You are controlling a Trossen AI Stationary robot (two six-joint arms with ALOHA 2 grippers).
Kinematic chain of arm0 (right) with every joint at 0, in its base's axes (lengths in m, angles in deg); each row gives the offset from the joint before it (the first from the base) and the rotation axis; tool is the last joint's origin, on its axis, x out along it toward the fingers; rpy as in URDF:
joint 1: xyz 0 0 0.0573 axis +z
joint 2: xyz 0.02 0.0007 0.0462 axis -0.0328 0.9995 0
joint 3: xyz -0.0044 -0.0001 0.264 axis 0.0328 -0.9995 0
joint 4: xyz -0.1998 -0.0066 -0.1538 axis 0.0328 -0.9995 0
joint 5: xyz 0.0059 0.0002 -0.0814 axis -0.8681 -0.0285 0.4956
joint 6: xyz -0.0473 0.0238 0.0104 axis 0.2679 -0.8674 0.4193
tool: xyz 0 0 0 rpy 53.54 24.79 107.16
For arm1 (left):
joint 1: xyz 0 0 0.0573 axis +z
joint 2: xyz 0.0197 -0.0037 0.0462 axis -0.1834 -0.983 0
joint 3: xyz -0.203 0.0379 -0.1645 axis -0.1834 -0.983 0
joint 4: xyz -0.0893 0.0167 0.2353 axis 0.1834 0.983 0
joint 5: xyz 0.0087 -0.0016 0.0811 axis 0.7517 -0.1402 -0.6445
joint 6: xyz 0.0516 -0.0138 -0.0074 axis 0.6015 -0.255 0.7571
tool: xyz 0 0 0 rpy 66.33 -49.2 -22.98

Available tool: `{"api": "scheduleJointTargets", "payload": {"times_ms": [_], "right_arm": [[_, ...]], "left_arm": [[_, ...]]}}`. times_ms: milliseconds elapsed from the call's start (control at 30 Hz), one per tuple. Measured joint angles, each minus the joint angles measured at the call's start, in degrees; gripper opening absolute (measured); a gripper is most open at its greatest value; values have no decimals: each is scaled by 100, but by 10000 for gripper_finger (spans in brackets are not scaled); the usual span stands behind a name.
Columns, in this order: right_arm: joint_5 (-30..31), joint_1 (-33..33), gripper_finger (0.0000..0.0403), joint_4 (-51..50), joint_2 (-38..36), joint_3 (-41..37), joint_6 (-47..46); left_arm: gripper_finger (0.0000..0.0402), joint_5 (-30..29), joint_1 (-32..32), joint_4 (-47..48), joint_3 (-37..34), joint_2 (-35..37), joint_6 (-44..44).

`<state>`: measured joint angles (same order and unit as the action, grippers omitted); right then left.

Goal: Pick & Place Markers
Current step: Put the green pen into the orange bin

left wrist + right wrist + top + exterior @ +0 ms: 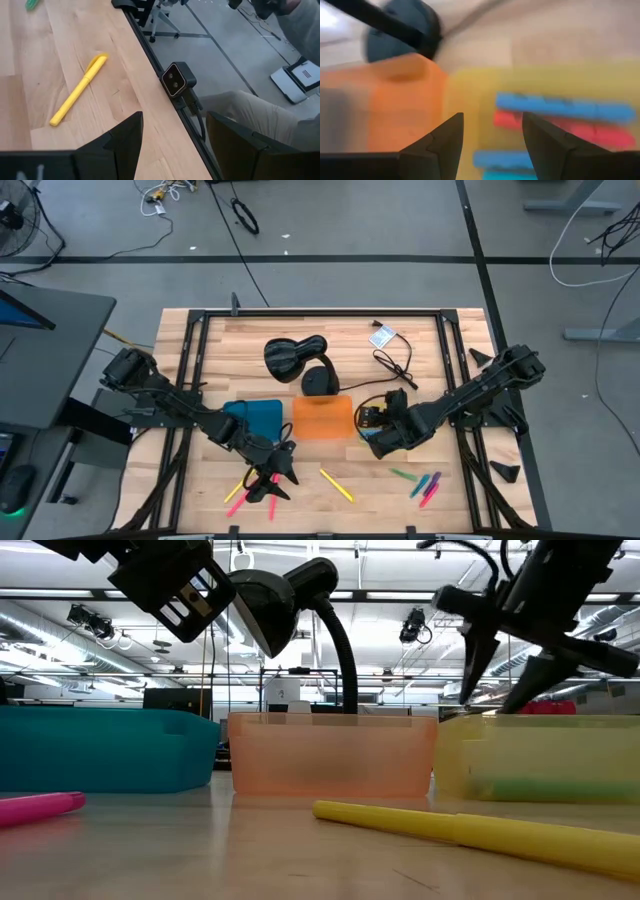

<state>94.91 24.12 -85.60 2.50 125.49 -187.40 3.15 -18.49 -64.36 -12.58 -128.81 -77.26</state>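
Note:
Loose markers lie flat on the wooden table: a yellow one (337, 485) (480, 832) (80, 90), pink ones (238, 494) (35, 808) by the near-left, and a green, blue and pink cluster (420, 480). My left gripper (272, 478) (172, 150) hovers open just right of the pink markers, facing the near edge and holding nothing. My right gripper (375, 430) (500, 660) (492, 145) is open, with its fingers pointing down above the yellow tray (540, 755). That tray holds blue (560, 107) and red (580, 131) markers.
The blue tray (255, 418), the orange tray (322, 418) and the yellow tray stand in a row at mid-table. Behind them are a black desk lamp (295, 358), a black cable (395, 365) and a small packet (382, 337). A small camera (175, 80) sits on the near edge.

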Motion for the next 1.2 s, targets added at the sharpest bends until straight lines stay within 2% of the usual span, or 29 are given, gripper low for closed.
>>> {"api": "scheduleJointTargets", "payload": {"times_ms": [200, 333, 467, 633, 800, 1033, 1200], "right_arm": [[1361, 356, 204, 198, 0, 0, 1031], [2279, 720, 204, 828, 0, 0, 2405], [2530, 1034, 204, 1583, 0, 0, 3989], [2476, 1305, 204, 2693, 0, 0, 5589], [1698, 1396, 204, 3774, 0, 0, 7110], [307, 1394, 204, 4451, -2, 0, 8057], [106, 1394, 204, 4353, -2, 0, 8178]], "left_arm": [[222, 0, 0, -1, 0, 0, -186], [222, 2, 0, 0, 0, 0, -201], [222, 0, 0, 0, 0, 0, -164], [222, -207, -2, 0, 0, 0, -202], [222, -675, -2, -1, 0, 0, -446], [222, -1221, -2, 0, 0, 0, -496], [222, -1420, 0, 0, 0, 0, -496]]}}
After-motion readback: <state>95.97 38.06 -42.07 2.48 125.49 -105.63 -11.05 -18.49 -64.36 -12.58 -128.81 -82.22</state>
